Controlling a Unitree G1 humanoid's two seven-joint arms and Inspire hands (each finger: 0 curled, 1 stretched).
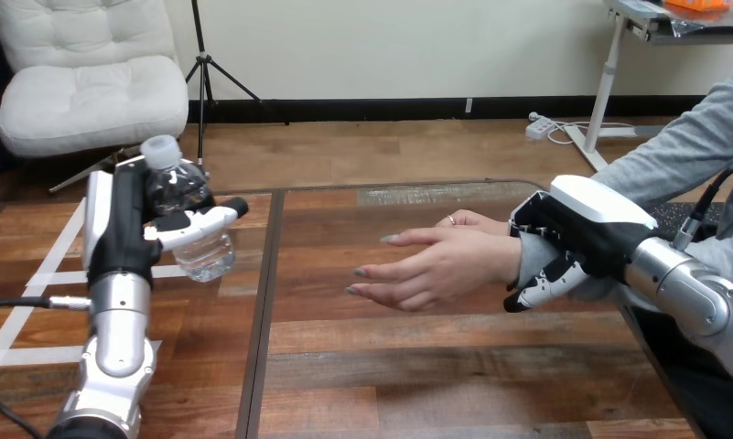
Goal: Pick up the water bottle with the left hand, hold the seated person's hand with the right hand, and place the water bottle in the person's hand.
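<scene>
Clear plastic white-capped water bottle [183, 188]: gripped in curled left hand [121, 229], raised for handover. Right hand [582, 224] clasps person's wrist [529, 261], apparently steadying the open person's hand [436, 265].

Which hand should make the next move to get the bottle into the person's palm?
Left. The left hand grips the clear plastic water bottle, apart from the person's open hand. The right hand is curled round the person's wrist.
</scene>
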